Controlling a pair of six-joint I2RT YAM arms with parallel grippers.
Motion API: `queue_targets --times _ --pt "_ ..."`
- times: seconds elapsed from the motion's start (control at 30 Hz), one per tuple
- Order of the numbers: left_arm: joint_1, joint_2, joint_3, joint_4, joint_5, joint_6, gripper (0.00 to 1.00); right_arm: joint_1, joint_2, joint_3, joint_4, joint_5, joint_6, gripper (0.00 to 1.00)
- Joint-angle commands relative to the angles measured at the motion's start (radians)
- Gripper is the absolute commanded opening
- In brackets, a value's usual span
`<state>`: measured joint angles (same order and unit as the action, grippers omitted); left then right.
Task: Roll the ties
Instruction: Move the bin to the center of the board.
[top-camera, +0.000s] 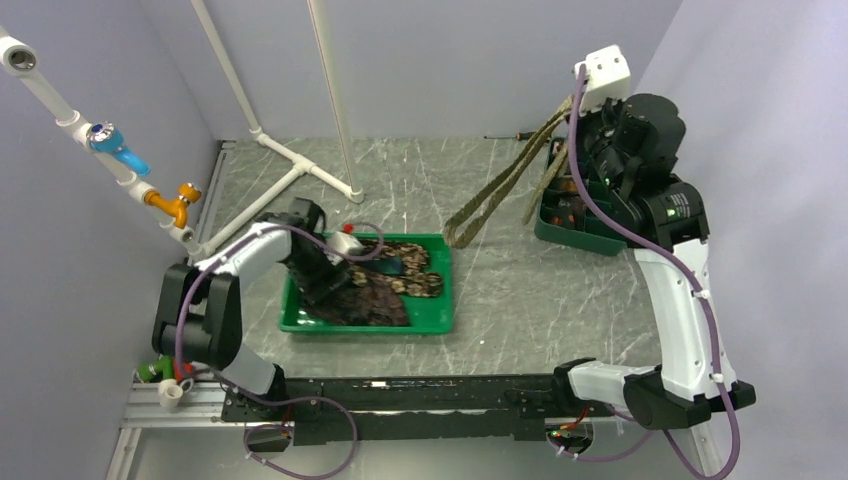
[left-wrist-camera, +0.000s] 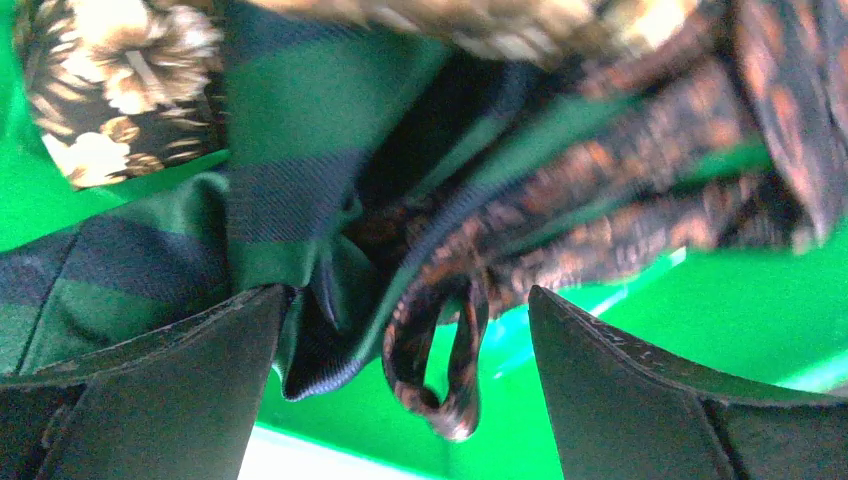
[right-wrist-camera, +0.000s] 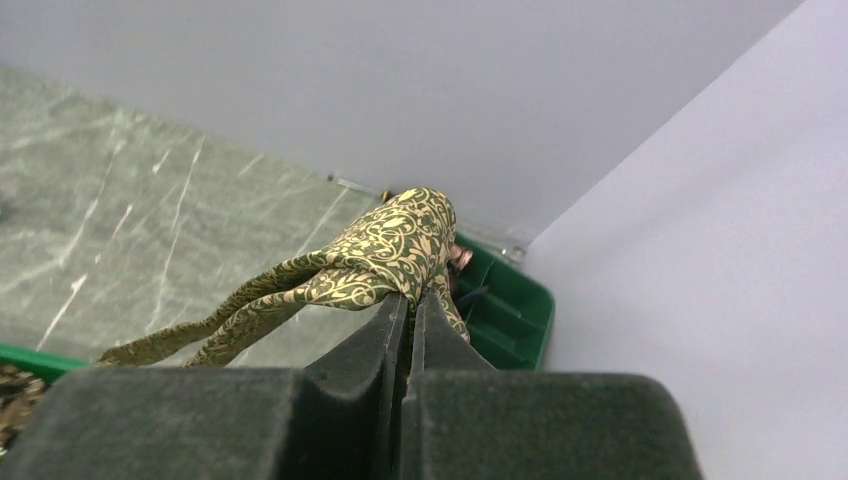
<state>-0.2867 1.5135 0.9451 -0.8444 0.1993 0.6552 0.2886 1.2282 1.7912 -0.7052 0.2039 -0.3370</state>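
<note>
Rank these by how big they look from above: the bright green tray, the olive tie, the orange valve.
1. bright green tray: largest.
2. olive tie: long but thin; it hangs raised, nearer the camera, so it may look bigger than it is.
3. orange valve: smallest.

Readable text, labels, brands, numbers, signs: none in any view. On the ties (top-camera: 380, 298): woven patterns only, no lettering that can be made out.
</note>
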Motion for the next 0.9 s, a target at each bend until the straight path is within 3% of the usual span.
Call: queue_targets --times 0.0,0.1,0.33,0.47,0.67,0.73,0.87 --pt "0.24 0.14 0.125 0.063 -0.248 0.063 0.97 -0.004 -0.012 0.053 0.055 0.033 -0.004 0.0" --pt "0.283 0.178 0.294 -0.016 -0.166 0.033 0.97 -0.004 -0.027 -0.02 0.029 -0.036 -0.003 0.0" --pt "0.238 -0.098 0.266 -0.165 0.196 0.127 0.99 -0.003 -0.04 -0.102 -0.105 -0.198 0.019 0.0" --pt "0.248 -0.215 0.184 -0.278 0.17 0.186 0.99 -0.002 -0.059 -0.136 -0.151 -0.269 0.028 0.0" --pt "0.284 -0.367 0.02 -0.502 0.104 0.405 0.95 -0.002 -0.056 -0.135 -0.186 -0.316 0.008 0.0" --pt "0.284 -0.401 -0.087 -0.469 0.074 0.422 0.95 -0.002 -0.049 -0.125 -0.19 -0.327 -0.001 0.0" --pt "0.239 -0.347 -0.203 -0.24 0.013 0.349 0.96 -0.002 -0.032 -0.101 -0.196 -0.361 -0.005 0.0"
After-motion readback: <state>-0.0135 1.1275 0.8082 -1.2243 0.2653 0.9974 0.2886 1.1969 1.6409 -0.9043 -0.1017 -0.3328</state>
